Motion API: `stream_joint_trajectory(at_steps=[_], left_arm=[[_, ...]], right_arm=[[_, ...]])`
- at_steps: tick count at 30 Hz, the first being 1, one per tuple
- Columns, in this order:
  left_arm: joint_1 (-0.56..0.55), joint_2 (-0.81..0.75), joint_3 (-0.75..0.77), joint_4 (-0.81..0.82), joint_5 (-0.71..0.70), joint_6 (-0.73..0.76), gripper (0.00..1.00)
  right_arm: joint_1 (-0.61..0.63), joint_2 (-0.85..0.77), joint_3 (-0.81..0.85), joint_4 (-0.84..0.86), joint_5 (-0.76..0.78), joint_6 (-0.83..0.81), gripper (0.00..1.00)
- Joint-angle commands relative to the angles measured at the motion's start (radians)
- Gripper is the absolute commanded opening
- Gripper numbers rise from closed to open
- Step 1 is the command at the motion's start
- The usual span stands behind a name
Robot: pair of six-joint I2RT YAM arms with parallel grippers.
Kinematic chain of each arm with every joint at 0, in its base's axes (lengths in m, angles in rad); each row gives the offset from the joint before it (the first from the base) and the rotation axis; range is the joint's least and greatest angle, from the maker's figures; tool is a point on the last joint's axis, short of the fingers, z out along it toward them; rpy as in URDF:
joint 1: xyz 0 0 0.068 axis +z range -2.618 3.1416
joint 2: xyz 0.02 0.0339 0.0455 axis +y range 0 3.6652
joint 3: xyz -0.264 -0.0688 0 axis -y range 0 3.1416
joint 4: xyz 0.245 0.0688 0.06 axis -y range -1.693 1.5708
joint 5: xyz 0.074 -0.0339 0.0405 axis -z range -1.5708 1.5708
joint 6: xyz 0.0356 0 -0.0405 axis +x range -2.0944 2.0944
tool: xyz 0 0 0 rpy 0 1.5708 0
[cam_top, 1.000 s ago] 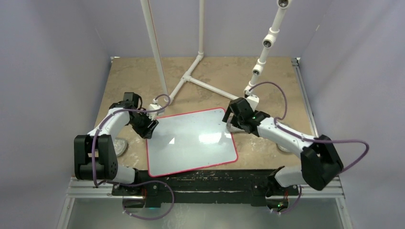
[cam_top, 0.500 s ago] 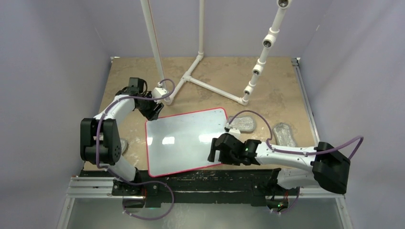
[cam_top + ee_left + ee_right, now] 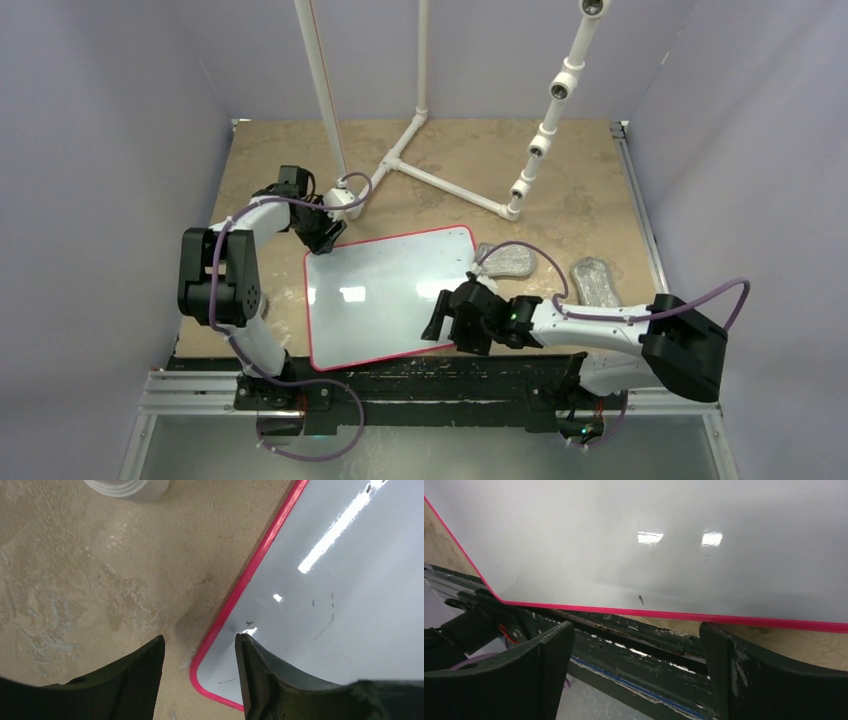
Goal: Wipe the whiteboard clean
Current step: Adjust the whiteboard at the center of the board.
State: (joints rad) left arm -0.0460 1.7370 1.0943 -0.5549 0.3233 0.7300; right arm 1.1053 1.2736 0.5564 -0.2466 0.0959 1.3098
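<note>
**Tan mottled worktop, a red-edged whiteboard and two parted grippers**

Pale purple walls close in a tan, mottled worktop [image 3: 560, 160].

The left gripper [image 3: 325, 235] sits at the far left corner of the whiteboard [image 3: 390, 290]. In its wrist view the gripper [image 3: 200, 645] has its jaws apart with nothing clamped between them. One dark finger is over bare worktop [image 3: 75, 580] and the other over the whiteboard [image 3: 340, 580], with the red border running up between them. It is unclear whether the fingertips touch the surface. A few faint dark marks [image 3: 325, 615] show on the white near that corner, too small to read. The top edge of this view cuts off a white pipe fitting [image 3: 127, 487].

The right gripper [image 3: 440, 318] hangs over the near edge of the board, toward its right side. In the wrist view the gripper [image 3: 636, 627] has its jaws spread very wide and is empty. Beyond it are the glossy whiteboard [image 3: 649, 540], a tiny dark speck [image 3: 640, 599] and the black rail [image 3: 624, 645] along the worktop's near edge.

The whiteboard lies flat near the middle of the worktop, slightly turned. Light glare hides parts of its surface. A grey wrinkly pad [image 3: 505, 260] lies just beside its right edge, partly crossed by a purple cable [image 3: 540, 255]. A second pad [image 3: 595, 280] lies further right. A white pipe frame [image 3: 440, 185] stands behind the board, its uprights cut off at the top.
</note>
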Motion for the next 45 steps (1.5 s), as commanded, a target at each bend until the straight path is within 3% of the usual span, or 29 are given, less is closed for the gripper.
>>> stream_joint_trajectory(at_steps=[1,8,14,27,35,45], left_arm=[[0.004,0.01,-0.026,0.102,-0.082,0.004,0.53],[0.004,0.007,-0.103,0.086,-0.142,0.078,0.51],[0.004,0.003,-0.111,0.0,-0.105,0.107,0.47],[0.004,-0.046,-0.205,-0.149,-0.065,0.252,0.39],[0.004,-0.043,-0.281,-0.152,-0.108,0.288,0.36],[0.005,-0.11,-0.249,-0.261,-0.037,0.301,0.35]], right_arm=[[-0.036,0.079,-0.021,0.014,0.041,0.01,0.98],[-0.129,0.114,-0.01,0.047,0.066,-0.032,0.98],[-0.188,0.144,0.066,-0.006,0.143,-0.088,0.98],[-0.207,0.237,0.127,-0.031,0.218,-0.091,0.98],[-0.244,0.308,0.191,-0.045,0.257,-0.115,0.98],[-0.246,0.288,0.163,-0.062,0.274,-0.087,0.98]])
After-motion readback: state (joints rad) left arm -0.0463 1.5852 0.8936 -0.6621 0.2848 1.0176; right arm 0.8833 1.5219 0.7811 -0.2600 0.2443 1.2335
